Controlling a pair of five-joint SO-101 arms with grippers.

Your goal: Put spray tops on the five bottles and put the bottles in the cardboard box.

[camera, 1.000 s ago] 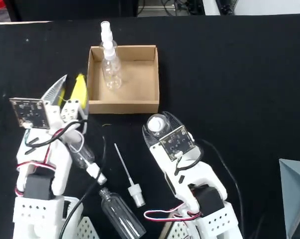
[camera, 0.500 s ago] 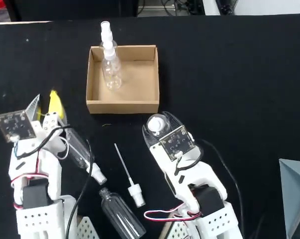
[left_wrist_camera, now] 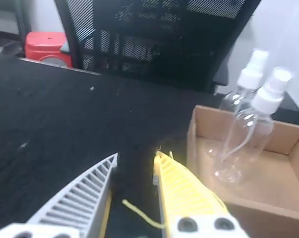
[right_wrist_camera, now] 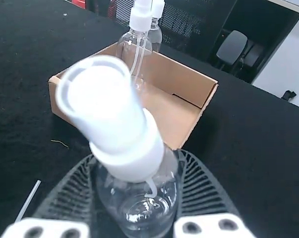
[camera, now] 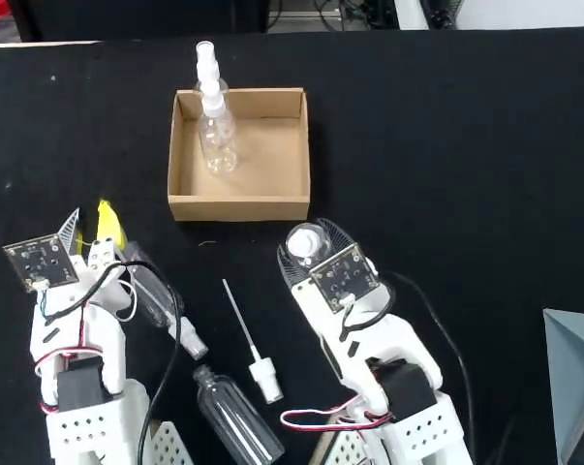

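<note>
My right gripper [camera: 309,244] is just in front of the cardboard box [camera: 238,207] and is shut on a clear bottle [right_wrist_camera: 109,104] that wears a white spray top. Two capped bottles [camera: 217,131] stand in the box's far left corner; the left wrist view shows these bottles [left_wrist_camera: 241,139] too. My left gripper [camera: 90,215] is open and holds nothing, left of the box's near corner. Beside my left arm lies a capped bottle [camera: 154,295]. An uncapped bottle [camera: 235,418] and a loose spray top [camera: 265,376] with its tube lie between the arms.
A grey object [camera: 574,378] sits at the table's near right edge. Thin cables trail from both arms across the black cloth. An office chair [left_wrist_camera: 154,39] and a red item [left_wrist_camera: 45,44] stand behind the table.
My left arm has drawn back from beside the box toward the near left, its gripper still open. The right arm and its bottle have stayed put.
</note>
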